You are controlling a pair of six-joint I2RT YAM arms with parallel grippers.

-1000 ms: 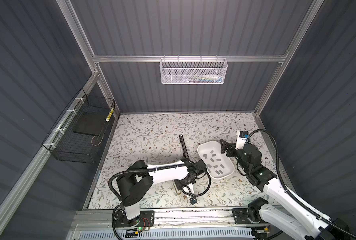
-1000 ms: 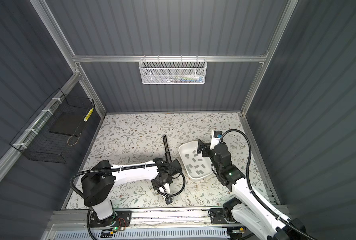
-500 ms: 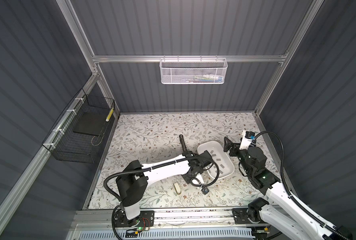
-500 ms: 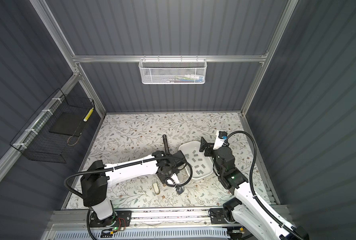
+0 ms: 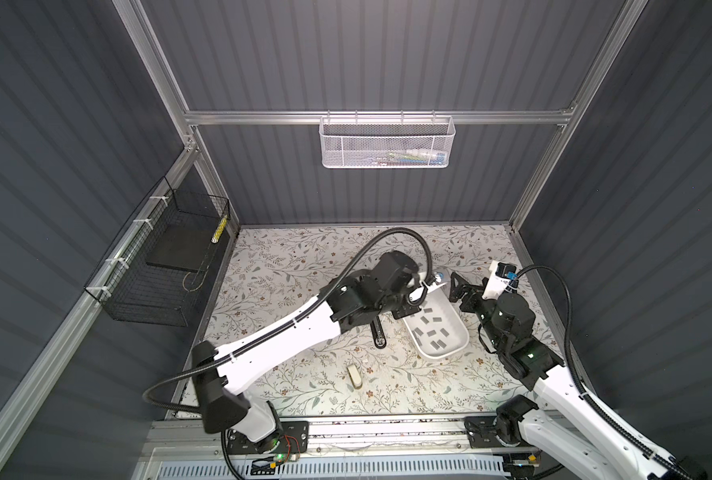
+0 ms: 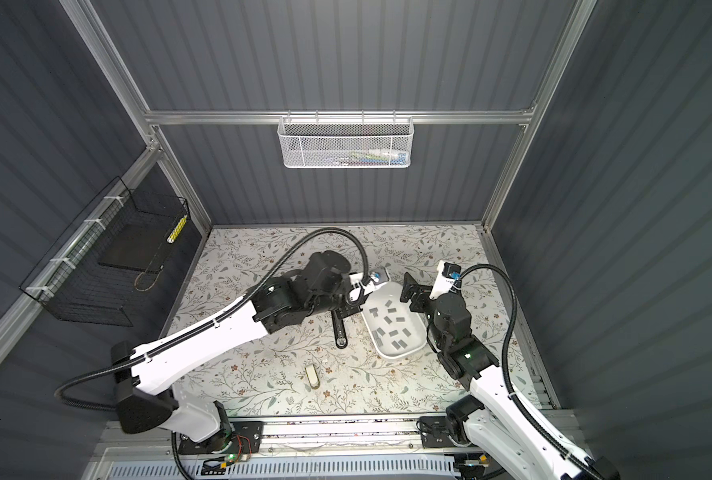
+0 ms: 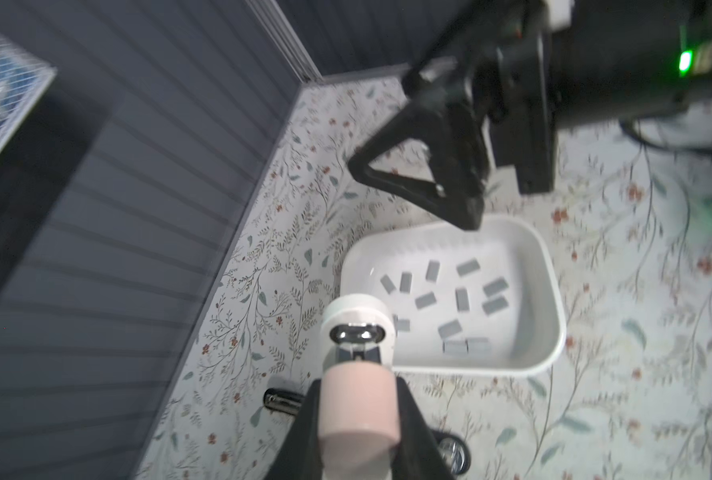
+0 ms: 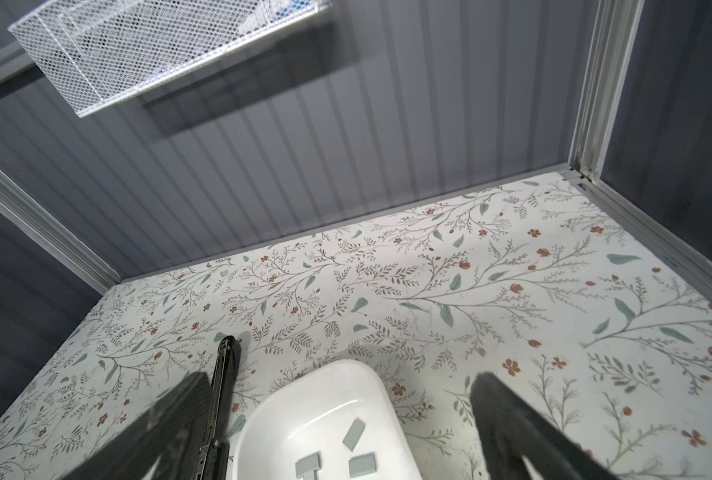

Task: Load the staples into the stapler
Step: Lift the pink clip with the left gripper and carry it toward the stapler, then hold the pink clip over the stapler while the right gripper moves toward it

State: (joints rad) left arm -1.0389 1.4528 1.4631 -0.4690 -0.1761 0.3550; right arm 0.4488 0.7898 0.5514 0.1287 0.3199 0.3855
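1. The staples are seen lying loose in the white tray, which is set on the floral table.
2. The left gripper is clamped on a pink-and-white object, which is held at the tray's far left corner.
3. The right gripper is held with jaws wide apart and empty, near the tray's far end.
4. A long black bar is seen just left of the tray.
5. A small cream piece is seen apart, nearer the front.
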